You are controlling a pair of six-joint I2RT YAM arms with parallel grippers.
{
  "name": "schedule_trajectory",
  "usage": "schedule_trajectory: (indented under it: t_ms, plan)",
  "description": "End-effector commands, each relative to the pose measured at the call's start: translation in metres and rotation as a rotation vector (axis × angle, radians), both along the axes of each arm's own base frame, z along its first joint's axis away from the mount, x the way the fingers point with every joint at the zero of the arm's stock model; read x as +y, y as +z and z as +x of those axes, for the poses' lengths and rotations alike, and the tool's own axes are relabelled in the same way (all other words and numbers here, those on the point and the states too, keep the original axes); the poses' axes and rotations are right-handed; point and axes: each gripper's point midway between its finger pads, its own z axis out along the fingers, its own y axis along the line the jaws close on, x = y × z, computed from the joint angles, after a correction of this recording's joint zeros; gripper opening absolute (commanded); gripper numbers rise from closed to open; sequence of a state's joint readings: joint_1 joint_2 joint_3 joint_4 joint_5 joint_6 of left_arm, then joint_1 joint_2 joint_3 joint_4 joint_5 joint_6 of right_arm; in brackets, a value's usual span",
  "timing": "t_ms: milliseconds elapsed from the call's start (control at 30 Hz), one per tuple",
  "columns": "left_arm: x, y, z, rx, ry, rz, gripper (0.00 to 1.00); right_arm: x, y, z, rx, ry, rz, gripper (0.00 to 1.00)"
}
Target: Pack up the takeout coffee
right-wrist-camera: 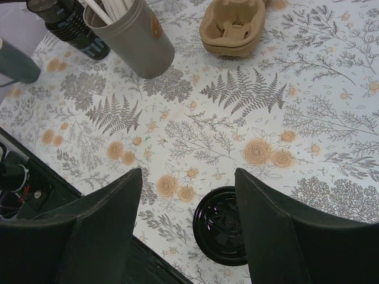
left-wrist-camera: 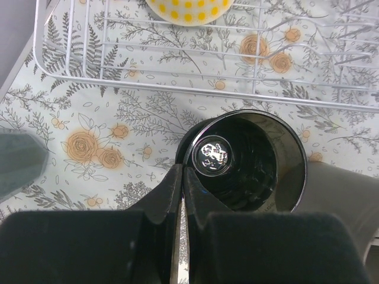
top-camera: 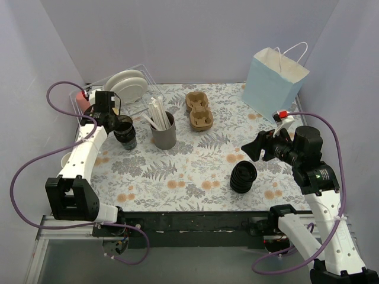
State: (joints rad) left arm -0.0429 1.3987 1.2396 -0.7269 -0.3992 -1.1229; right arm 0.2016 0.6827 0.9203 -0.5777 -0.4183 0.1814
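Far left of table, left gripper (top-camera: pixel 120 121) (left-wrist-camera: pixel 182 173): fingers pressed together on the near wall of the lidless black cup (top-camera: pixel 126 128) (left-wrist-camera: pixel 251 177), one finger outside the rim and one just inside
Lidless black cup: mouth open and upward, shiny inner wall and bottom seen from the left wrist; it sits over a dark ribbed stack (top-camera: pixel 127 142) (right-wrist-camera: pixel 80 32); whether it is lifted clear or nested, cannot tell
Takeout coffee: no cup with a lid can be told apart in any view; where it stands, cannot tell
Right gripper (top-camera: pixel 254 151) (right-wrist-camera: pixel 188 175): fingers spread wide, nothing between them, hovering over the floral table cover (top-camera: pixel 195 171) on the right side
Lid stack (top-camera: pixel 243 177) (right-wrist-camera: pixel 222 228): ribbed, black, leaning a little, just in front of and below the right gripper, not touched by it
Grey holder (top-camera: pixel 164 134) (right-wrist-camera: pixel 133 41): upright, white sticks in it, just right of the lidless black cup
Pulp cup carrier (top-camera: pixel 199 111) (right-wrist-camera: pixel 233 26): at table centre rear, well apart from both grippers
Blue paper bag (top-camera: pixel 274 80): upright at the right rear corner, handles up
Wire rack (top-camera: pixel 142 70) (left-wrist-camera: pixel 177 89): left rear, behind the left gripper, holding white plates (top-camera: pixel 127 86)
Yellow dotted bowl (left-wrist-camera: pixel 188 10): inside the rack, only its edge seen from the left wrist
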Motion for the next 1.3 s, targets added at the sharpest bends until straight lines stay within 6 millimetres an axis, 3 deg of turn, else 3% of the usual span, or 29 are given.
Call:
schedule_trajectory:
  t_ms: [0, 233, 400, 567, 733, 867, 1033, 1067, 1133, 1167, 1233, 1267]
  plan:
    - [0.002, 0.039, 0.0, -0.099, -0.002, 0.0, 0.0, 0.003, 0.026, 0.003, -0.055, 0.002, 0.027, 0.71]
    - [-0.003, 0.049, -0.001, -0.123, -0.021, -0.019, 0.0, 0.004, 0.035, 0.007, -0.052, -0.006, 0.047, 0.7]
    - [-0.006, 0.045, -0.004, -0.115, -0.032, -0.029, 0.0, 0.007, 0.035, 0.006, -0.042, 0.003, 0.062, 0.7]
    - [-0.008, 0.056, -0.004, -0.15, -0.044, -0.035, 0.0, 0.007, 0.037, 0.009, -0.046, -0.004, 0.068, 0.7]
    - [-0.007, 0.059, -0.004, -0.153, -0.044, -0.036, 0.0, 0.019, 0.061, 0.021, -0.027, -0.009, 0.196, 0.67]
    - [-0.008, 0.056, -0.007, -0.149, -0.047, -0.042, 0.0, 0.029, 0.077, 0.043, -0.012, -0.046, 0.278, 0.63]
    - [-0.009, 0.062, -0.01, -0.173, -0.051, -0.042, 0.0, 0.06, 0.099, 0.061, -0.024, -0.047, 0.326, 0.63]
    - [-0.009, 0.063, -0.009, -0.177, -0.053, -0.042, 0.0, 0.067, 0.102, 0.072, -0.015, -0.07, 0.33, 0.63]
    - [-0.009, 0.064, -0.01, -0.182, -0.054, -0.044, 0.0, 0.093, 0.108, 0.071, -0.004, -0.026, 0.342, 0.62]
    - [-0.011, 0.061, -0.01, -0.183, -0.061, -0.052, 0.0, 0.103, 0.112, 0.083, -0.004, -0.043, 0.342, 0.62]
    - [-0.013, 0.062, -0.01, -0.194, -0.07, -0.061, 0.0, 0.133, 0.115, 0.079, 0.006, -0.01, 0.341, 0.62]
    - [-0.014, 0.06, -0.011, -0.199, -0.073, -0.067, 0.0, 0.146, 0.106, 0.091, 0.019, -0.03, 0.32, 0.62]
